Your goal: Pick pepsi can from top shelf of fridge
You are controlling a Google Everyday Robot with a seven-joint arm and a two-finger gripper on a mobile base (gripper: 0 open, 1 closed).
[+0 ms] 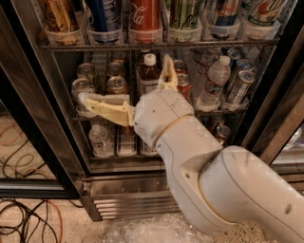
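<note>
pepsi can point(106, 15): dark blue with white lettering, upright in a clear plastic tray, 2nd from the left in its row; its top is cut off by the upper edge of the view.
neighbours: a yellow-orange can point(59, 19) just beside it on the left, a red Coca-Cola can point(145, 15) just beside it on the right, then a green can point(185, 13).
top shelf point(209, 44): grey wire rack spanning the width and carrying the row of trays.
fridge point(123, 186): door open, dark frames at both sides, steel base with a ribbed grille at the bottom.
gripper point(123, 79): below the top shelf, at the level of the middle rack, apart from the pepsi can.
jaws: released and spread wide, holding nothing; 1 cream finger points left under the pepsi can, the other points up towards the top shelf.
arm point(213, 175): thick and white, coming in from the lower right.
middle rack: silver and copper cans, a brown bottle point(149, 71) with a white cap between the 2 fingers, and a water bottle point(216, 78) to the right.
lower rack: a small water bottle point(99, 138) below the left-pointing finger.
floor: black and orange cables point(28, 220) at the left, crumpled clear plastic point(142, 230) in front of the grille.
</note>
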